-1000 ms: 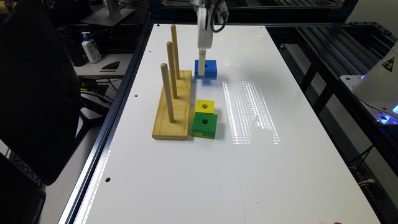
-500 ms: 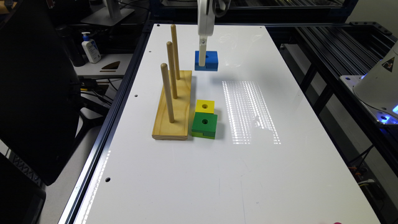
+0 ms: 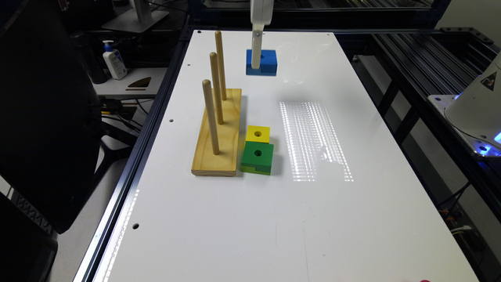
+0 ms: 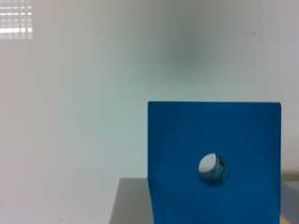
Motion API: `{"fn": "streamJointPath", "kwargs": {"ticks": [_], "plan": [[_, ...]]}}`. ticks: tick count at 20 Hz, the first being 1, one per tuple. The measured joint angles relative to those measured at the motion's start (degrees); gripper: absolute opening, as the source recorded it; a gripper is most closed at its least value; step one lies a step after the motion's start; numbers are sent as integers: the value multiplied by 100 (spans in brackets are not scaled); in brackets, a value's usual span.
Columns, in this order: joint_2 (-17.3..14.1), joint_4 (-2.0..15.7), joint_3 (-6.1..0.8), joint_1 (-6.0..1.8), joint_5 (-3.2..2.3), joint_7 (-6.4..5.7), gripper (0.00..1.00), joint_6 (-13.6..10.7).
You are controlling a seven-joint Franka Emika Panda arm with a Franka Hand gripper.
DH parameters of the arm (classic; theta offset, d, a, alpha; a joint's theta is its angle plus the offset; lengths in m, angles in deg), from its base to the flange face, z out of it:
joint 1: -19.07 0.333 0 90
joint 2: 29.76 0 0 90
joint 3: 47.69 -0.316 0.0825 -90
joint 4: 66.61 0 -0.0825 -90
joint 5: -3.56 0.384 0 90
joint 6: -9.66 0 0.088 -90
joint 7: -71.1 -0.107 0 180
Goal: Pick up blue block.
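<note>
The gripper (image 3: 256,64) hangs from above over the far end of the table (image 3: 235,227), closed on the blue block (image 3: 268,62). In the exterior view a pale finger crosses the block's front face, and the block looks raised clear of the tabletop. In the wrist view the blue block (image 4: 215,163) sits close to the camera, its flat face and round centre hole turned toward the lens. A grey pad (image 4: 131,201) presses against one side of it, and a sliver of grey shows at the opposite side.

From the exterior view's left:

- A pump bottle (image 3: 114,58) stands on a side surface off the table.
- A wooden base (image 3: 223,149) lies on the table, running away from the camera. Three upright pegs (image 3: 211,117) stand in a row on it.
- The yellow block (image 3: 257,134) lies just beside the base's near end.
- The green block (image 3: 257,156) touches the yellow one on its near side. Both lie flat with their holes facing up.
- The blue block is farther back, beyond the base's far end and well apart from the other two blocks.
- A striped patch of reflected light (image 3: 313,141) lies on the table to the right of the blocks.
- A white rounded housing (image 3: 477,105) stands past the table's right edge.
</note>
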State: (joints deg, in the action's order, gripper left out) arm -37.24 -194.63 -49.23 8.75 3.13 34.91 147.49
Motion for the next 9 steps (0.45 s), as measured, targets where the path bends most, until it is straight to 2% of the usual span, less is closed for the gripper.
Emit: {"fn": "streamJointPath", "kwargs": {"ticks": [6,9], "plan": [[683,7,-1,0,3,0,0,-619],[818,6,-2,0,3,0,0,-741]]}}
